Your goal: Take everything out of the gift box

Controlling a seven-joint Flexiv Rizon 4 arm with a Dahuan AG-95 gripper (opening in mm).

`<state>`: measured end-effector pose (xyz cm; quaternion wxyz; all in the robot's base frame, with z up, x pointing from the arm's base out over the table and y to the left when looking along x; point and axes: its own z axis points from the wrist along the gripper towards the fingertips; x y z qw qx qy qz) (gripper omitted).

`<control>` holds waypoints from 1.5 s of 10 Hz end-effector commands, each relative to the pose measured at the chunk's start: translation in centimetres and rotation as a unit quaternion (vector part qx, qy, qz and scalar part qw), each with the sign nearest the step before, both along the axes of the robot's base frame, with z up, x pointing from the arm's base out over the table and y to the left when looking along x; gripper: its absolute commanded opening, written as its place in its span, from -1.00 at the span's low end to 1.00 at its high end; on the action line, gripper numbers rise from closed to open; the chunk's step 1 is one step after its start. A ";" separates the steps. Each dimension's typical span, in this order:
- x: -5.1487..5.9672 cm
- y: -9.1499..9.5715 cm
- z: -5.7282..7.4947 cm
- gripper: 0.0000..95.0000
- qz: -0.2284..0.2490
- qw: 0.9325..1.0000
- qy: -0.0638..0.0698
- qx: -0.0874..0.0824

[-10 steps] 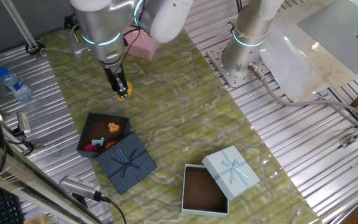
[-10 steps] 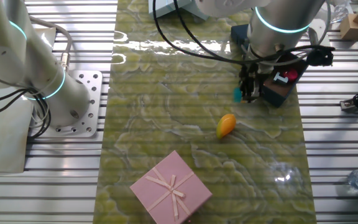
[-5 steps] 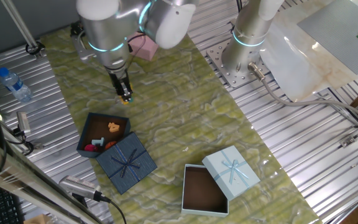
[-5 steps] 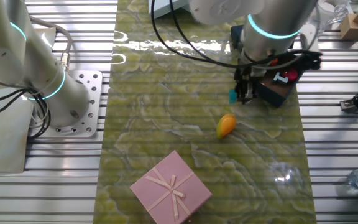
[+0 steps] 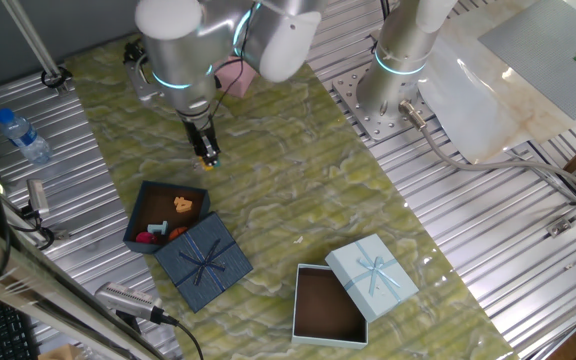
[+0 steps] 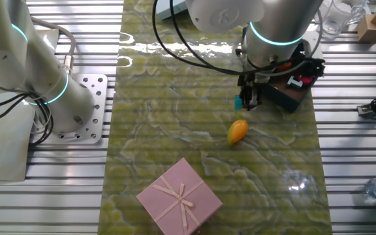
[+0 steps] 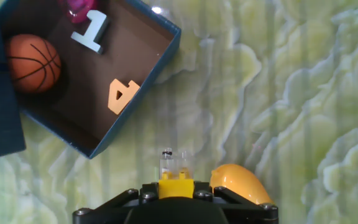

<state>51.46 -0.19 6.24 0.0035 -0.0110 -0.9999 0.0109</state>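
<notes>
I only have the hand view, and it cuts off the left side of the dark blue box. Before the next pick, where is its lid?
Observer: The lid, bow side up, rests over one corner of the box. The rest of the box is open from above.
Operator: What am I holding? I only see a yellow bit at the bottom edge.
Observer: From the side, a small teal piece sits at the tips of the gripper, which is off to the side of the box.
Operator: Is anything else on the mat near the orange toy?
Observer: Yes, a closed pink box lies further along the mat, well apart from the orange toy.
</notes>
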 end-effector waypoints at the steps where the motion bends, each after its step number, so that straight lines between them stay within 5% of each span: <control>1: -0.1 -0.1 0.0 -1.00 0.000 1.000 0.001 0.000; 9: -0.2 -0.2 -0.9 -1.00 0.010 1.000 0.001 0.001; 10: -0.2 -0.2 -0.9 -0.60 0.014 1.000 0.000 0.001; 15: -0.2 -0.2 -0.9 -0.60 0.022 1.000 0.001 0.001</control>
